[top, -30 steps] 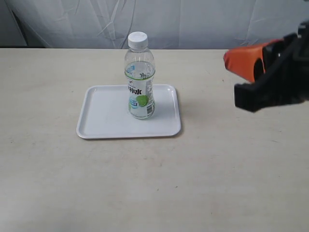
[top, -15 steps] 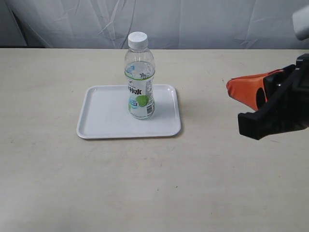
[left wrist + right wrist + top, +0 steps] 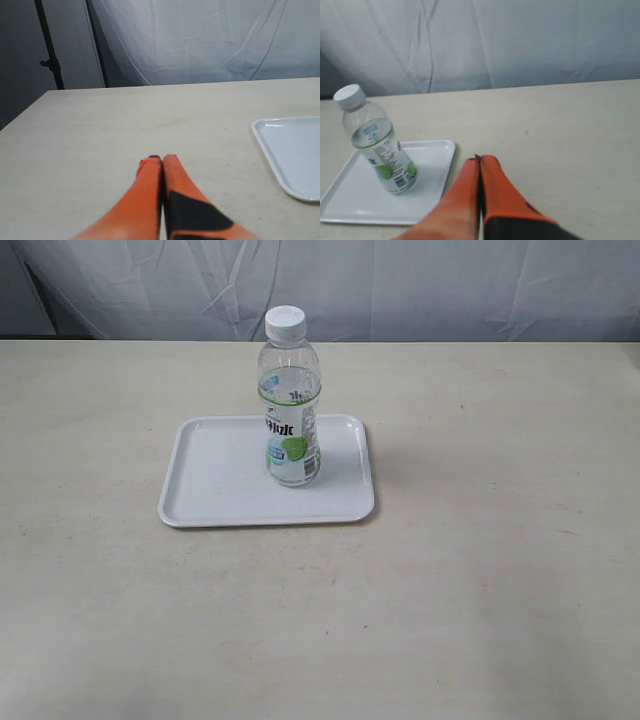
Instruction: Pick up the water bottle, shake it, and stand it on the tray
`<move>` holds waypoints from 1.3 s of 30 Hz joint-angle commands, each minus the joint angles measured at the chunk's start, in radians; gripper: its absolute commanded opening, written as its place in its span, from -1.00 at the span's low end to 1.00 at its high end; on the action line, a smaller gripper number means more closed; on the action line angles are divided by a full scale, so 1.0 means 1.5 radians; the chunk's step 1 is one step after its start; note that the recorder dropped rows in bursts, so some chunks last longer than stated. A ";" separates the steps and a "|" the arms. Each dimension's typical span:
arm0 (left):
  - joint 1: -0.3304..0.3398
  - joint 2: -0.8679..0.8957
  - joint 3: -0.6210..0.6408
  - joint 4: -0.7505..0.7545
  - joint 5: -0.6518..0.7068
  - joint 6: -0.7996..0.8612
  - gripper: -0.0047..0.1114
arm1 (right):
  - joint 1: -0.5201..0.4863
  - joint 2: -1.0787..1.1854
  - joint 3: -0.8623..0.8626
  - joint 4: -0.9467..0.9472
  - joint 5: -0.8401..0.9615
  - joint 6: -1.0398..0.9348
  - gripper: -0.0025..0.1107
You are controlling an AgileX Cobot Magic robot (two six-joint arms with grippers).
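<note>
The water bottle stands upright on the white tray, right of the tray's middle, cap on top. It also shows in the right wrist view, where the bottle stands on the tray. My right gripper is shut and empty, over bare table beside the tray, apart from the bottle. My left gripper is shut and empty over bare table, with a corner of the tray off to one side. Neither gripper appears in the exterior view.
The beige table stretches wide around the tray. A white cloth backdrop hangs behind its far edge. A dark stand pole rises beyond the table in the left wrist view.
My right arm has drawn back to the right and left the exterior view. The bottle and tray have not moved.
</note>
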 commanded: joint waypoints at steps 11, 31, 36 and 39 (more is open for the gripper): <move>0.001 -0.003 0.001 0.000 -0.003 -0.004 -0.92 | -0.133 -0.211 0.065 -0.122 0.038 0.000 -0.97; 0.001 -0.003 0.001 0.000 -0.003 -0.004 -0.92 | -0.229 -0.364 0.288 -0.123 0.034 0.000 -0.97; 0.001 -0.003 0.001 0.000 -0.003 -0.004 -0.92 | -0.229 -0.364 0.342 -0.123 -0.011 0.002 -0.97; 0.001 -0.003 0.001 0.000 -0.003 -0.004 -0.92 | -0.229 -0.364 0.342 -0.122 -0.011 0.002 -0.97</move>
